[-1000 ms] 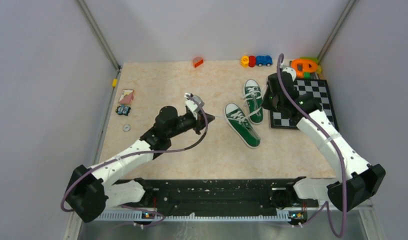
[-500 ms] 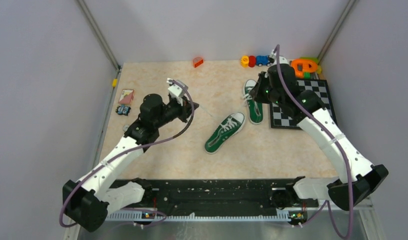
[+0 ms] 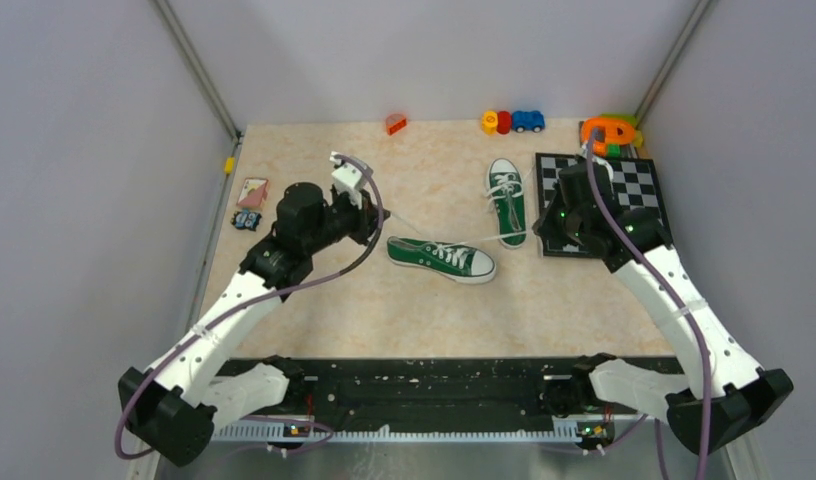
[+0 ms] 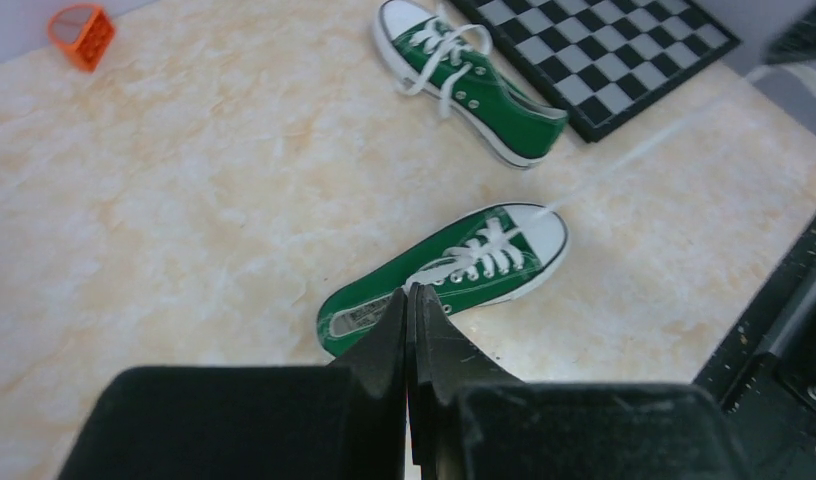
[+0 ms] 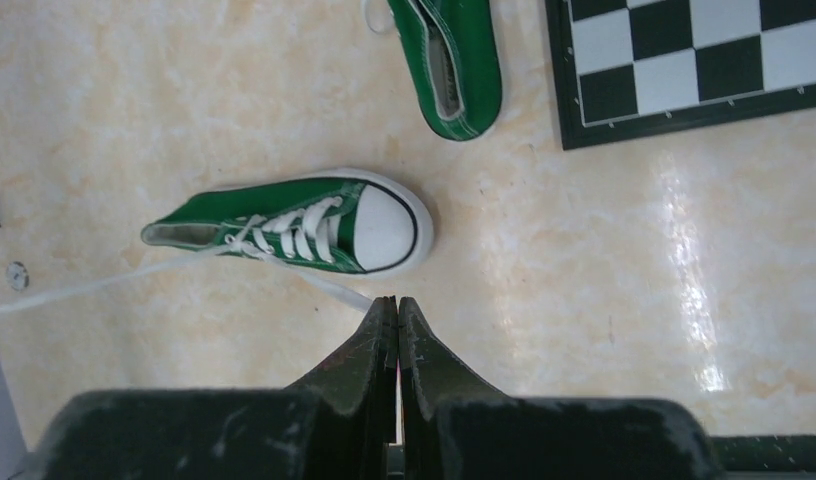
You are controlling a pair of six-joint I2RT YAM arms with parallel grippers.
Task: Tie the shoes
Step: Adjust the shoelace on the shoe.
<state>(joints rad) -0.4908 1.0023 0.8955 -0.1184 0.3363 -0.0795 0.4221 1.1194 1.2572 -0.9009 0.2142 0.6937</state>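
Top external view shows the left gripper (image 3: 372, 222) and right gripper (image 3: 537, 233) both clamped fully shut. Each pinches a lace end, the left lace end (image 3: 404, 224) and the right lace end (image 3: 499, 240), of the near shoe (image 3: 439, 258), which lies crosswise between them. The second shoe (image 3: 506, 200) sits just beside the chessboard (image 3: 639, 190). Left wrist view takes in an orange block (image 4: 82, 35) that the right wrist view misses.

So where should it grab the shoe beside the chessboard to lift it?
Probably the heel rim, from straight above. The shoe stands upright on its sole with its opening facing up, so its back wall can be pinched, inside and out. The laces cover the front, and the chessboard crowds one side.
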